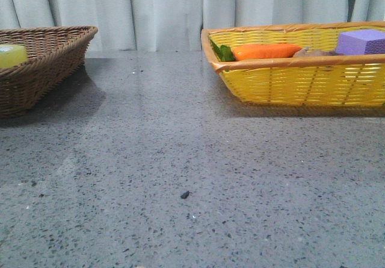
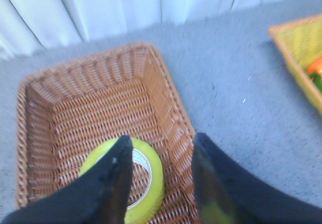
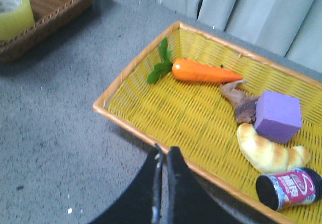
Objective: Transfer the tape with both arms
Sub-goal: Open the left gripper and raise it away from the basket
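The tape [image 2: 151, 178], a yellow-green roll with a white core, lies flat in the brown wicker basket [image 2: 90, 98]. It also shows in the front view [image 1: 12, 55] and the right wrist view [image 3: 14, 12]. My left gripper [image 2: 161, 146] is open above the basket, one finger over the roll, the other over the basket's rim; nothing is held. My right gripper [image 3: 164, 153] is shut and empty, above the table at the near rim of the yellow basket [image 3: 131, 128]. Neither gripper shows in the front view.
The yellow basket [image 1: 301, 81] at the right holds an orange carrot [image 3: 204, 72], a purple block [image 3: 277, 116], a bread roll [image 3: 269, 153], a brown object [image 3: 241, 103] and a can [image 3: 289, 188]. The brown basket [image 1: 42, 63] stands at the far left. A dark speck [image 1: 184, 194] lies on the grey table.
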Motion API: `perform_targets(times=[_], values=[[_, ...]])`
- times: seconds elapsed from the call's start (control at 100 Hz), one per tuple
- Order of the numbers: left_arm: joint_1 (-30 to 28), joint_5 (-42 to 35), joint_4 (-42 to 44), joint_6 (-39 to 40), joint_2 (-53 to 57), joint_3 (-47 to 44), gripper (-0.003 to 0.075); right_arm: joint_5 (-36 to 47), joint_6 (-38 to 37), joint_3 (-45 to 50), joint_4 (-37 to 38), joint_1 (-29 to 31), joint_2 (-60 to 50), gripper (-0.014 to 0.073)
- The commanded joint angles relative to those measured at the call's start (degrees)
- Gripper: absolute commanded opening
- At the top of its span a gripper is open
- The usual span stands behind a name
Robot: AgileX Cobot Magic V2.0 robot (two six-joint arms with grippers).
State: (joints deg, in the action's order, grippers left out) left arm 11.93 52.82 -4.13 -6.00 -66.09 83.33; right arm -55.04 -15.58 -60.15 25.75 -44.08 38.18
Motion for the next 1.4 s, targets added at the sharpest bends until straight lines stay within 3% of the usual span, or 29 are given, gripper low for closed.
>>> perform_targets(times=[0.0,0.15,0.44,0.76,0.92,1.08,1.39], values=[[-0.14,-5.0,-1.14,0.14,6.22,-0.69,0.0169,7.5,-4.13,2.41,5.59,0.2,-3.29,-0.0054],[-0.14,-8.11,-1.14,0.14,16.42,-7.76,0.0087,8.24,-14.91,8.32,13.7,0.2,-8.88,-0.0054],[-0.14,-14.49,-2.24,0.14,34.14,-27.26,-0.0021,8.24,-18.72,16.13,18.29,0.2,-16.17,-0.0054],[-0.14,-20.97,-3.82,0.14,54.28,-47.48,-0.002,9.12,-26.13,23.48,26.16,0.2,-23.14,-0.0055],[-0.14,-22.43,-3.82,0.14,62.85,-54.79,-0.002,10.64,-26.38,27.83,27.91,0.2,-27.68,-0.0055],[-0.14,-24.27,-4.22,0.14,68.12,-59.2,-0.002,10.78,-26.38,31.57,29.9,0.2,-31.86,-0.0056],[-0.14,-24.79,-4.69,0.14,67.88,-60.94,-0.002,10.53,-27.4,33.09,29.75,0.2,-36.8,-0.0056]])
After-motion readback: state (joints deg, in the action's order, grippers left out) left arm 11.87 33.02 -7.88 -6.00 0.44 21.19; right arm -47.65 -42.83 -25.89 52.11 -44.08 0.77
